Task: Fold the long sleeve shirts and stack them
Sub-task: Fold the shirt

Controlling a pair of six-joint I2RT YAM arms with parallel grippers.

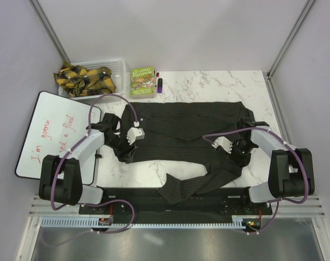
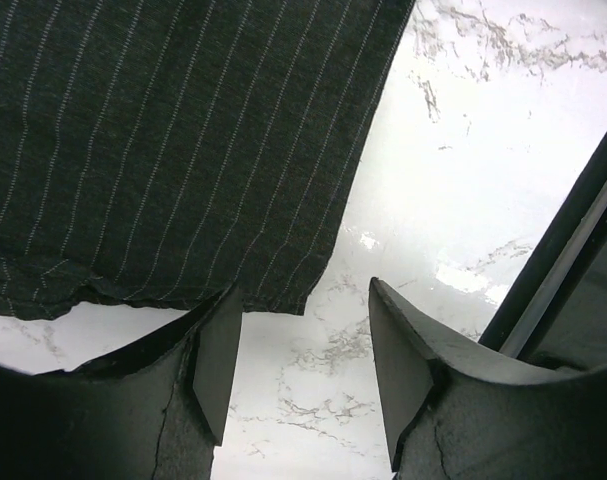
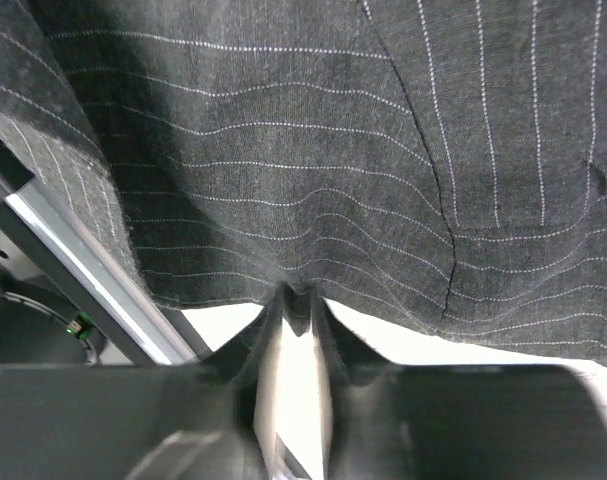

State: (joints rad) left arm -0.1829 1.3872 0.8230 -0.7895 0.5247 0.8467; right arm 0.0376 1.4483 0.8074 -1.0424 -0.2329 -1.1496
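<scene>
One dark pinstriped long sleeve shirt (image 1: 181, 130) lies spread across the marble table, with one sleeve (image 1: 200, 182) trailing to the near edge. My left gripper (image 1: 125, 154) is open and empty over bare marble just off the shirt's near left corner (image 2: 283, 290); the cloth edge lies just beyond the fingertips (image 2: 221, 350). My right gripper (image 1: 242, 156) is shut on the shirt's edge near its right side; in the right wrist view the striped cloth (image 3: 313, 180) puckers into the closed fingertips (image 3: 299, 300).
A white basket (image 1: 118, 73) with yellow-and-black plaid cloth (image 1: 83, 79) stands at the back left. A green box (image 1: 143, 80) and markers (image 1: 158, 82) lie beside it. A whiteboard (image 1: 53, 133) with red writing lies at the left. The black front rail (image 2: 573, 250) runs along the near edge.
</scene>
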